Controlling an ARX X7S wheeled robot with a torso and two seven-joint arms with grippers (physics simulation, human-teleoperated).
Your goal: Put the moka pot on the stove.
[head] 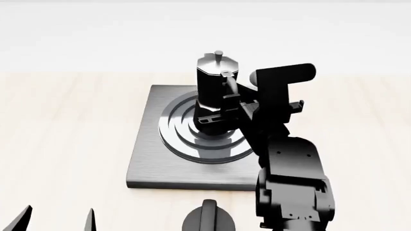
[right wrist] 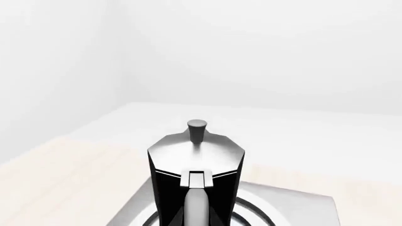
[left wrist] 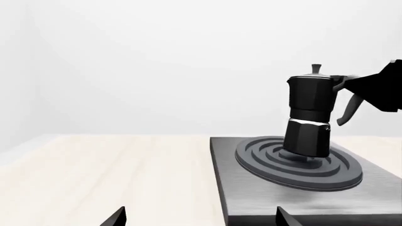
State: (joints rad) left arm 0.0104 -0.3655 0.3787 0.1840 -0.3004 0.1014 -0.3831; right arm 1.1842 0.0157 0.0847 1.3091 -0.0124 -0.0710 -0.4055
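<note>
The moka pot (head: 214, 82), black with a silver lid and knob, is held just above the middle of the dark rings of the stove (head: 149, 163), a square grey plate. Its base does not yet bear on the rings. My right gripper (head: 226, 103) reaches in from the near right and is shut on the pot's curved handle. In the right wrist view the handle (right wrist: 196, 207) runs straight down the middle below the lid (right wrist: 196, 150). My left gripper (left wrist: 201, 219) hangs open and empty in front of the stove's near left edge (left wrist: 251, 207), well away from the pot (left wrist: 309, 113).
A short black round knob (head: 209, 219) sits just in front of the stove's near edge. Pale wooden tabletop (head: 64, 125) spreads to both sides of the plate. My left fingertips (head: 26, 219) show at the bottom left of the head view.
</note>
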